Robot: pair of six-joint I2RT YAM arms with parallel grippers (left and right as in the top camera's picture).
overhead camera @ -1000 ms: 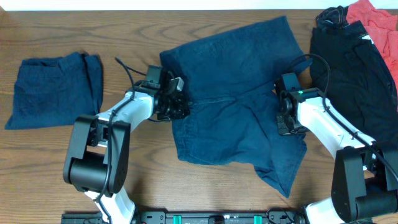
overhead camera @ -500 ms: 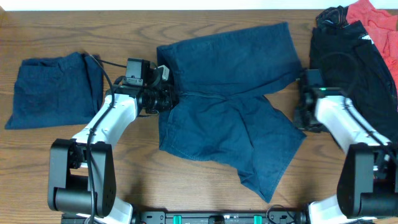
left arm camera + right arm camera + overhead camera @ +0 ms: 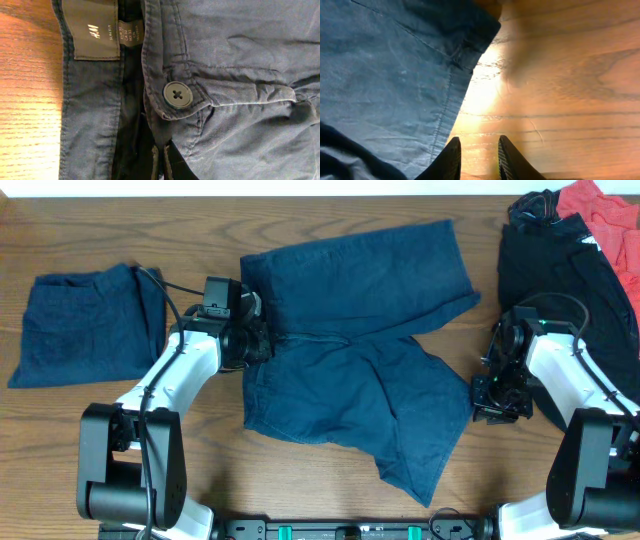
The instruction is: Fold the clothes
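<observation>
Two things have changed in the last second, and both matter for the fold. First, my right gripper (image 3: 497, 395) has let go. A second ago it was down on the right leg of the shorts (image 3: 350, 360). Now it hangs just off their right edge over bare table (image 3: 300, 490). Its fingers (image 3: 451, 155) stand a small way apart with only wood between them, and the leg hem (image 3: 452, 100) lies just to their left. It has hold of nothing.

Second, my left gripper (image 3: 255, 340) has dragged the shorts leftward by their waistband. It is pinched tight on that cloth, close by the button (image 3: 177, 94), with the maker's label (image 3: 96, 30) on the inner band alongside.

The pull has done its work, I judge. The shorts were bunched and rucked before, and now they lie flatter and wider. The waistband is to the left, one leg runs up and right, and the other runs down and right with its end askew. A folded navy garment (image 3: 85, 325) sits well to the left of the shorts. A black heap (image 3: 565, 280) with red cloth (image 3: 605, 215) lies off their right side.

So the spreading looks nearly done and the folding not begun. The lower leg wants straightening yet. I would take a fresh grip there with the right gripper before bringing one half over the other.
</observation>
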